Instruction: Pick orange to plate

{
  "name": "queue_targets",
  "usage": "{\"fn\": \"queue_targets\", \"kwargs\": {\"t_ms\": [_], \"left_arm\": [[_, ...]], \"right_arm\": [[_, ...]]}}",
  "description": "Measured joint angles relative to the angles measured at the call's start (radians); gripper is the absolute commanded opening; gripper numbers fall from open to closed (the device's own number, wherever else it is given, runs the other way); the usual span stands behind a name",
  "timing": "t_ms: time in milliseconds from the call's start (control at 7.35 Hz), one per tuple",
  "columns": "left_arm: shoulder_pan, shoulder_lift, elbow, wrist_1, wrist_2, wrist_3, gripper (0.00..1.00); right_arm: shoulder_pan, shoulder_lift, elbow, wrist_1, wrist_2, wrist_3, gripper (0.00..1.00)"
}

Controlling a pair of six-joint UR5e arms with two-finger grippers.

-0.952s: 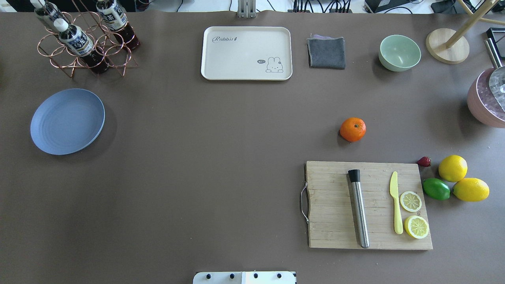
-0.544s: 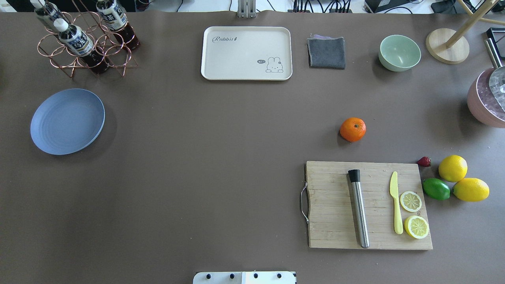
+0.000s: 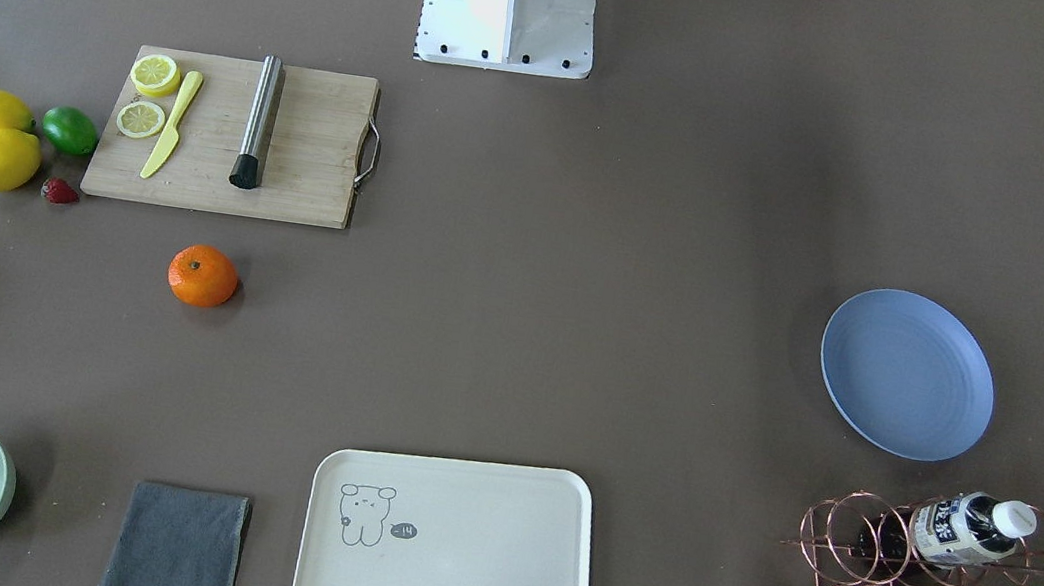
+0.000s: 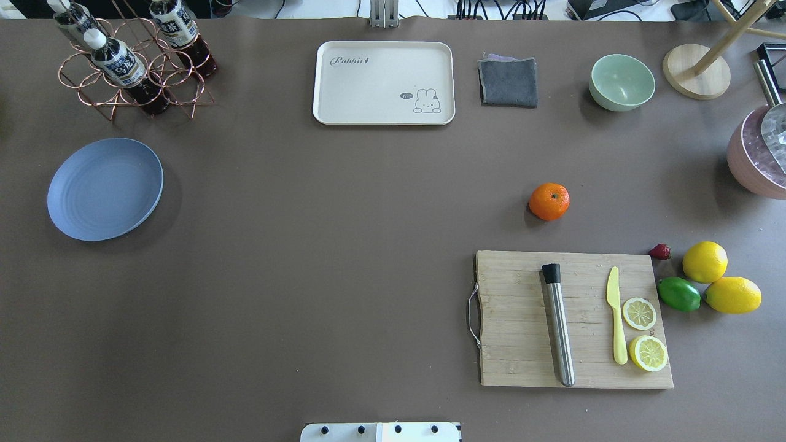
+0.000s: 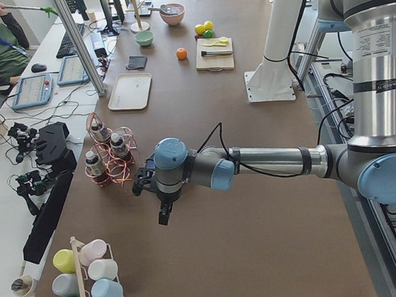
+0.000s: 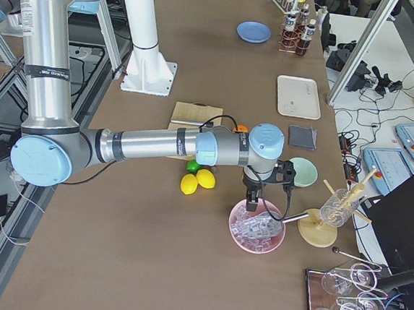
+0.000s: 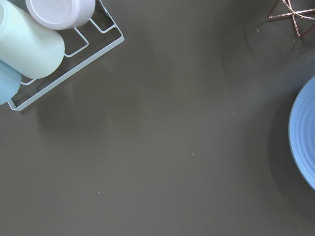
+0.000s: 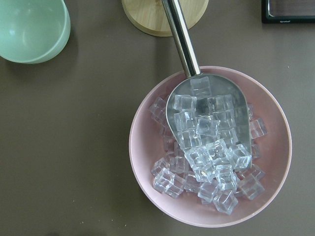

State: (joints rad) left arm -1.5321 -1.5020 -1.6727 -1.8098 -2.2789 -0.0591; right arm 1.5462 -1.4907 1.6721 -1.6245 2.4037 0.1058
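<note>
The orange (image 4: pixel 549 201) rests alone on the brown table, just beyond the cutting board (image 4: pixel 522 319); it also shows in the front view as the orange (image 3: pixel 202 276). Far off on the robot's left side lies the blue-lavender plate (image 4: pixel 105 188), bare, and its rim, the plate (image 7: pixel 304 137), enters the left wrist view at the right. My left gripper (image 5: pixel 163 216) hangs beside the bottle rack, short of the plate. My right gripper (image 6: pixel 251 199) hovers over the pink ice bowl (image 8: pixel 210 147). Both grippers show only in the side views, so I cannot tell whether they are open or shut.
Two lemons (image 4: pixel 718 279), a lime (image 4: pixel 679 294) and a strawberry lie right of the board, which carries a steel muddler, yellow knife and lemon slices. At the far edge stand a cream tray (image 4: pixel 384 83), grey cloth, mint bowl (image 4: pixel 622 82) and copper bottle rack (image 4: pixel 132 61).
</note>
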Motion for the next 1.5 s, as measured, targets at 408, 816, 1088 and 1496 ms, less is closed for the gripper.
{"fn": "queue_targets", "kwargs": {"t_ms": [408, 816, 1088, 1496], "left_arm": [[0.001, -0.004, 0.000, -0.004, 0.000, 0.001, 0.98], [0.011, -0.005, -0.006, -0.010, 0.000, 0.004, 0.98], [0.029, 0.005, -0.009, -0.076, -0.002, 0.003, 0.98], [0.109, -0.087, 0.130, -0.238, -0.004, -0.003, 0.98]], "right_arm": [[0.000, 0.001, 0.002, 0.000, 0.000, 0.000, 1.00], [0.000, -0.001, 0.009, 0.000, 0.000, 0.000, 1.00], [-0.004, 0.008, 0.009, 0.000, 0.000, 0.004, 1.00], [-0.038, 0.049, 0.010, 0.000, 0.000, 0.069, 1.00]]}}
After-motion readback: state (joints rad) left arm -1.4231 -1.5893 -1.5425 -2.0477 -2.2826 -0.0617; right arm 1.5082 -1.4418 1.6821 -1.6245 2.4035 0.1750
